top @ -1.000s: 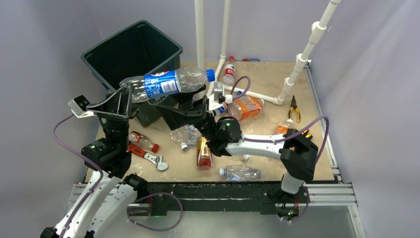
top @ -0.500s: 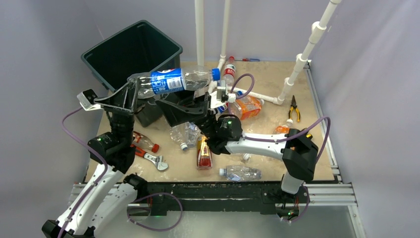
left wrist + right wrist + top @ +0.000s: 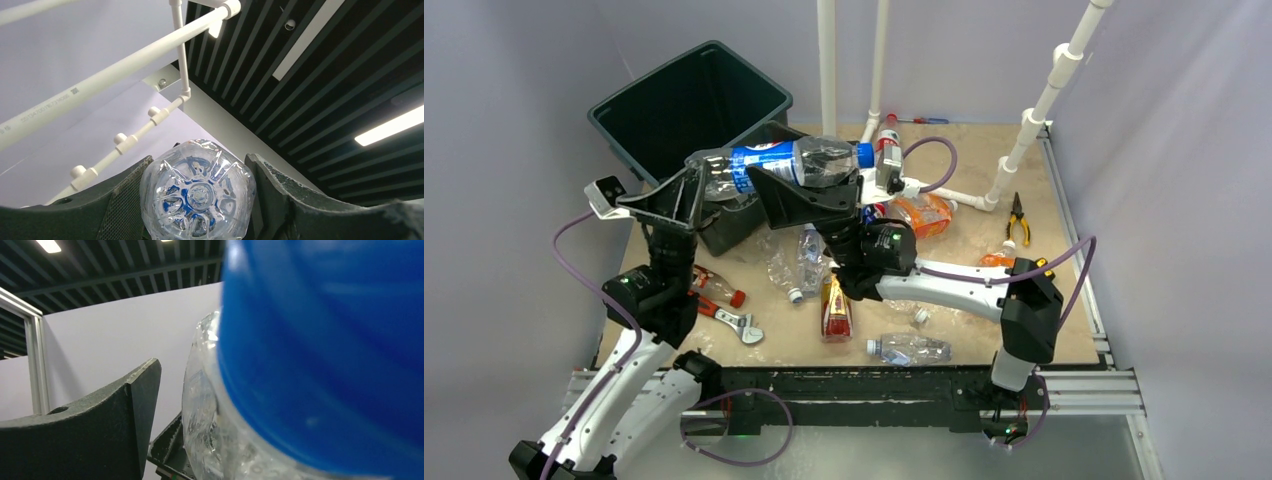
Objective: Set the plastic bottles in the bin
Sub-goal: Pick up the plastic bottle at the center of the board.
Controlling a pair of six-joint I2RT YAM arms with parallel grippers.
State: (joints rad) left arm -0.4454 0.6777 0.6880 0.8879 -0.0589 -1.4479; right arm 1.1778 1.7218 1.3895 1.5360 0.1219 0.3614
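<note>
Obs.: The left gripper [image 3: 707, 185] was clamped on the base end of the clear plastic bottle with a blue label and blue cap [image 3: 769, 163]. In the left wrist view both of its fingers [image 3: 125, 195] pressed the sides of the ribbed base [image 3: 197, 195]. The bottle lay roughly level in the air and ran from that gripper out to the right.

The right gripper [image 3: 809, 185] sat at the cap end and stood open. In the right wrist view one finger [image 3: 125, 425] was apart from the clear wall, with background showing between them. The other finger was hidden behind the blue cap [image 3: 310, 355], which filled about the right half of the view.

The large dark green square plastic bin [image 3: 694, 100] stood beyond the left gripper and to its left. The bottle hung by the bin's near right corner, not squarely over the opening.

Risks, as judged:
- The grip was at one end only, on thin, slick plastic, so the long body could droop or twist out.
- Letting go there would likely have sent it onto the rim or down among the loose bottles [image 3: 799, 262] below the right gripper.
- If the right jaws closed while the left pulled away, the bottle could crush or spring free.
- The two grippers were very close, so either could knock the other during a swing toward the bin.
- The purple cable [image 3: 934, 160] behind the right gripper looped near the white pipe frame [image 3: 964, 195] and might snag.
</note>
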